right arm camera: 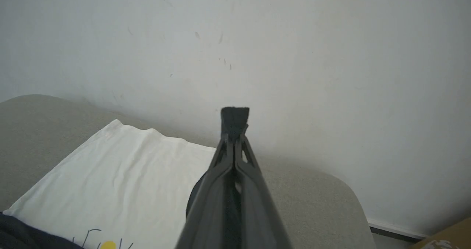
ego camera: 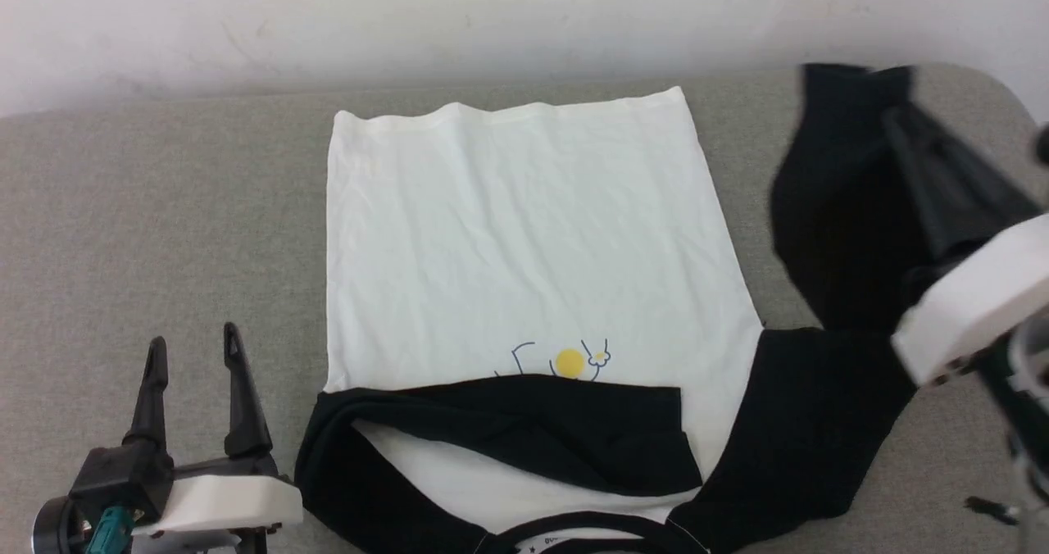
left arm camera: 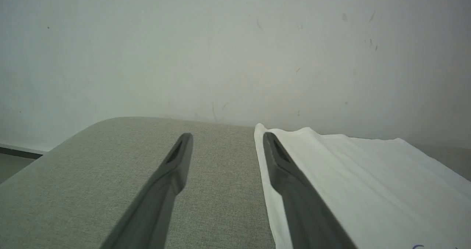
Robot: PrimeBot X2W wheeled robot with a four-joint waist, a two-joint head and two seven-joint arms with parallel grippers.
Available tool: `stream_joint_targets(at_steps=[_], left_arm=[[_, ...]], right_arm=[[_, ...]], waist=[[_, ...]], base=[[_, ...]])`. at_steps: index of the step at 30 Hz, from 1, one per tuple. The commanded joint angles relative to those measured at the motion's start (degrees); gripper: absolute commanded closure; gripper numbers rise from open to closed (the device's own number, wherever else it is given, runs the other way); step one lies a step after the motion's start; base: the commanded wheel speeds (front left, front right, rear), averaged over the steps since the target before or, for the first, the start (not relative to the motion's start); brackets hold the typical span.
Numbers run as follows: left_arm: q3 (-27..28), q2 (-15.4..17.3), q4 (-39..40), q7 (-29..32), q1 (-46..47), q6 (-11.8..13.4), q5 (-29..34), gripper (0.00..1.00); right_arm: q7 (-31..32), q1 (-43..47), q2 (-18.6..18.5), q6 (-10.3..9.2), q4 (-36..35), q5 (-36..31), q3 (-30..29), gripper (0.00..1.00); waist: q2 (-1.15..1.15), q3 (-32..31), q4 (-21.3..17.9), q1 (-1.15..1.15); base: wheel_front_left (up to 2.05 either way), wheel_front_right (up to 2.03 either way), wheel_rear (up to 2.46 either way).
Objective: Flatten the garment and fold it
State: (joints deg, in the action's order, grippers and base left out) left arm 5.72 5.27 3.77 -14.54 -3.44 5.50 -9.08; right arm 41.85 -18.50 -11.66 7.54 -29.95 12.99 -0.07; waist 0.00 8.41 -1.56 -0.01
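Lying flat at frame centre on the grey counter [ego camera: 147, 210], the shirt [ego camera: 524, 234] is smoothed across its body. One black sleeve [ego camera: 541, 431] is folded over the chest, lower centre. The right tool [ego camera: 893, 115], upper right, is clamped on the other sleeve [ego camera: 828, 210], which is lifted. The left tool [ego camera: 194, 337], lower left, stands wide and empty. Judged outstanding: laying that sleeve in and folding the body.

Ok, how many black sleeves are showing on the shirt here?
2. One sleeve lies folded across the chest of the garment; the other sleeve is raised on the robot's right, its end pinched in the right gripper.
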Motion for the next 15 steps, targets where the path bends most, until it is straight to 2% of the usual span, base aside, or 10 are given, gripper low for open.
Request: stream_joint_targets(at_steps=[1, 6, 15], left_arm=[[-0.14, 0.27, 0.13, 0.20, -0.68, -0.39, -0.13, 0.00], [-0.43, 0.50, -0.19, 0.16, -0.47, -0.57, -0.38, 0.00], [-0.96, 0.59, -1.52, -0.12, 0.55, -1.05, -0.88, 0.00]], right_arm=[[0.24, -0.48, 0.18, -0.05, -0.45, 0.64, 2.47, 1.00], [-0.39, -1.95, 1.03, -0.05, 1.92, 1.66, 14.28, 1.00], [-4.47, -4.23, 4.59, -0.05, 15.44, 3.18, 31.28, 1.00]], waist=[[0.00, -0.24, 0.18, 0.01], [0.00, -0.10, 0.91, 0.01], [0.00, 0.90, 2.59, 0.01]], base=[[0.00, 0.00, 0.00], [0.00, 0.00, 0.00], [0.00, 0.00, 0.00]])
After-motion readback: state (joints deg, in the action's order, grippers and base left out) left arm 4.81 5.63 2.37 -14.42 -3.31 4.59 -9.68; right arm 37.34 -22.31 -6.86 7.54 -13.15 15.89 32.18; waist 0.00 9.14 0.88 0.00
